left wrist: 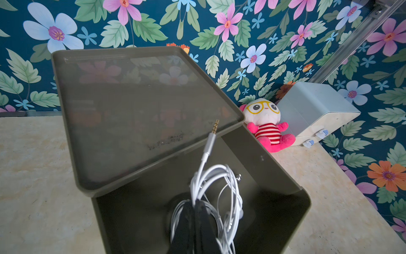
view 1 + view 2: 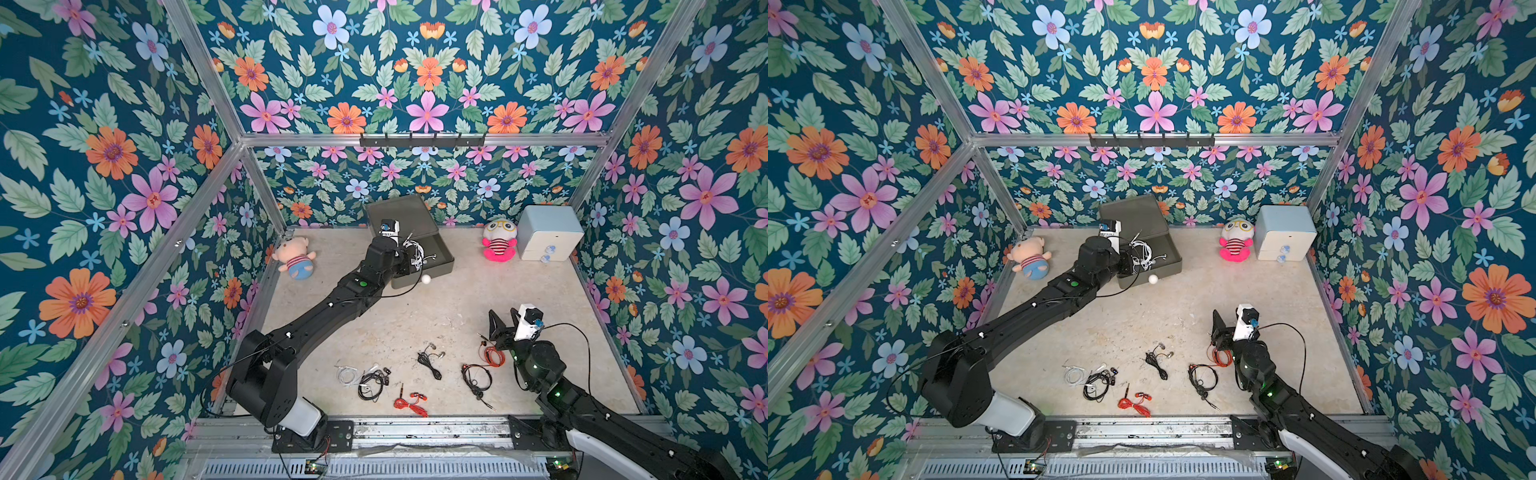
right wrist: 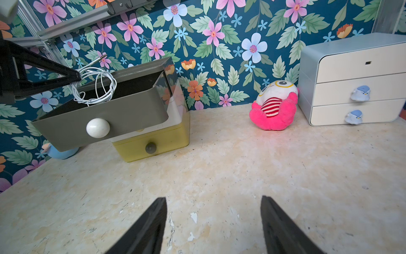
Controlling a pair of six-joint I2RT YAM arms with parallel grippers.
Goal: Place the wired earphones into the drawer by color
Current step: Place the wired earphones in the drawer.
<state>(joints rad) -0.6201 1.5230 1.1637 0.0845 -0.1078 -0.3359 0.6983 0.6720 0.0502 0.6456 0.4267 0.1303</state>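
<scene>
I'm seeing left pincer (image 1: 195, 203) clenching white earphones (image 1: 216, 189): loose coil of thin cable, silver jack plug sticking up, buds dangling. Coil is hanging partly down into open olive drawer (image 1: 285, 176). Right pincer (image 3: 213, 198) is hovering released over desk (image 3: 241, 165). Another white bundle (image 2: 347, 374), black bundles (image 2: 430, 361) and red-orange bundles (image 2: 411, 405) are lying near desk's front edge.

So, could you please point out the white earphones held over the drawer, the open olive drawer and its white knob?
white earphones (image 1: 195, 187): left wrist view, on the bunched cable.
olive drawer (image 3: 131, 112): right wrist view, on its front wall.
white knob (image 3: 98, 128): right wrist view, on its rounded face.
</scene>
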